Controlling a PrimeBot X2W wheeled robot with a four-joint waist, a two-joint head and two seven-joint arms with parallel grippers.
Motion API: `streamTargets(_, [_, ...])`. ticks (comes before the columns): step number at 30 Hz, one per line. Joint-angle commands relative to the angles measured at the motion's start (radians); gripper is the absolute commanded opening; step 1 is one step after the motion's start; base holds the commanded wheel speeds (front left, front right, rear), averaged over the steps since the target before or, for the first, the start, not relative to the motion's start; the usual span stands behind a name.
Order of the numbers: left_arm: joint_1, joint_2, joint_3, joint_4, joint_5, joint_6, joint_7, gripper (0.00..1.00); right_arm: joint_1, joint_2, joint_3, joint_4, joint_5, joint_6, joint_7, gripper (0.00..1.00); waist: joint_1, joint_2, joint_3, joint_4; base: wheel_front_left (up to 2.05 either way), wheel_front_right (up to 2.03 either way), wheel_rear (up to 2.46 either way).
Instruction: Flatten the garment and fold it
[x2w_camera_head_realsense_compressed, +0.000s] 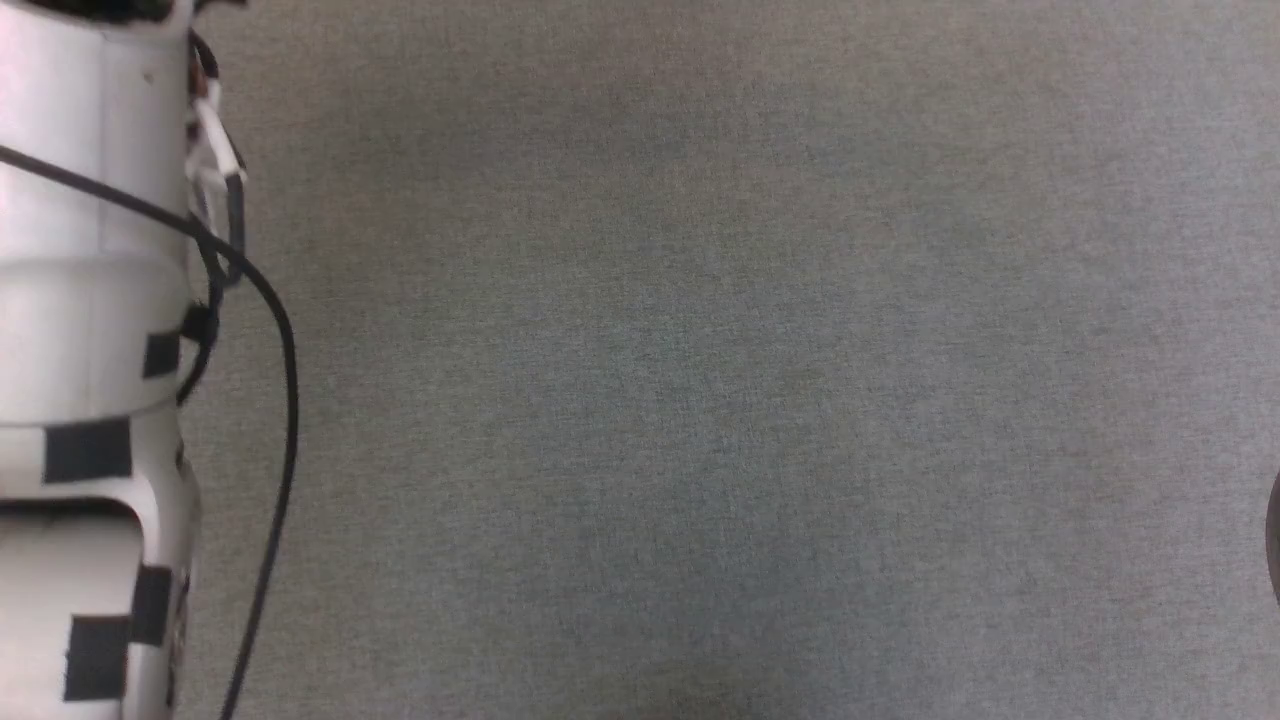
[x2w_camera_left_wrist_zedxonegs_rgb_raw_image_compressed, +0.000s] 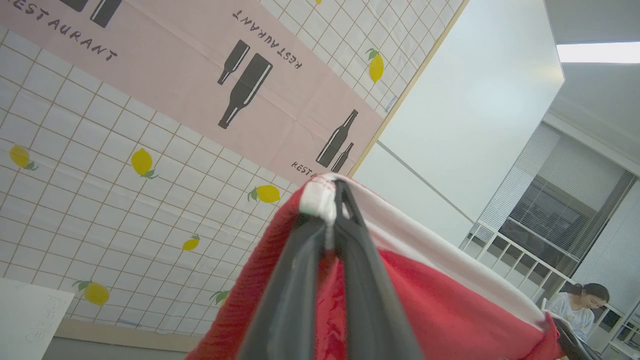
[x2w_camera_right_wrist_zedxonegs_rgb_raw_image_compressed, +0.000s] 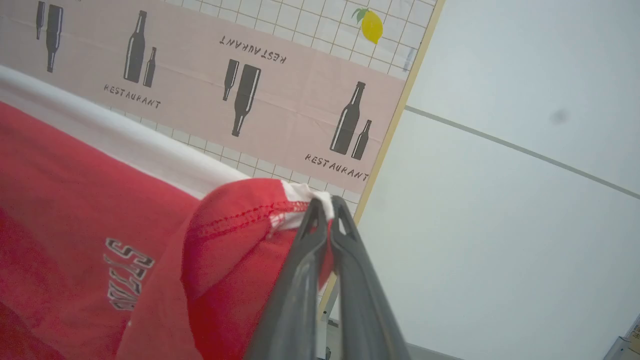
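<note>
The left gripper (x2w_camera_left_wrist_zedxonegs_rgb_raw_image_compressed: 334, 212) and right gripper (x2w_camera_right_wrist_zedxonegs_rgb_raw_image_compressed: 327, 212) each pinch a white-trimmed corner of the shorts (x2w_camera_right_wrist_zedxonegs_rgb_raw_image_compressed: 75, 200), held aloft; this looks like the flattening step, and the next move probably calls for lowering them spread onto the grey surface (x2w_camera_head_realsense_compressed: 700, 400)

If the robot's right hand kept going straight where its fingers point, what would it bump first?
The right hand is shut on the red shorts, which go along. Past its tips, the first thing looks like the lemon-tile wall sheet below the pink restaurant banner; how far off is unclear.
</note>
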Motion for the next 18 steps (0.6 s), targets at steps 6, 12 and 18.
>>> streamTargets(6, [0.257,0.043,-0.076,0.042,0.024,-0.037,0.048,0.0,0.214,-0.049,0.124,0.032,0.088,-0.002,0.019,0.0,-0.0003,0.0,-0.083,0.031,0.0,0.0,0.0])
streamTargets(12, [0.591,0.085,-0.16,-0.013,0.015,-0.033,0.122,0.0,0.522,-0.13,0.234,-0.048,0.236,-0.002,0.095,0.0,-0.0003,0.0,-0.172,0.051,0.0,0.0,0.0])
streamTargets(18, [0.921,0.129,-0.216,-0.138,-0.037,0.022,0.211,0.0,0.85,-0.211,0.267,-0.188,0.352,-0.002,0.214,0.0,-0.0003,0.0,-0.251,0.066,0.0,0.0,0.0])
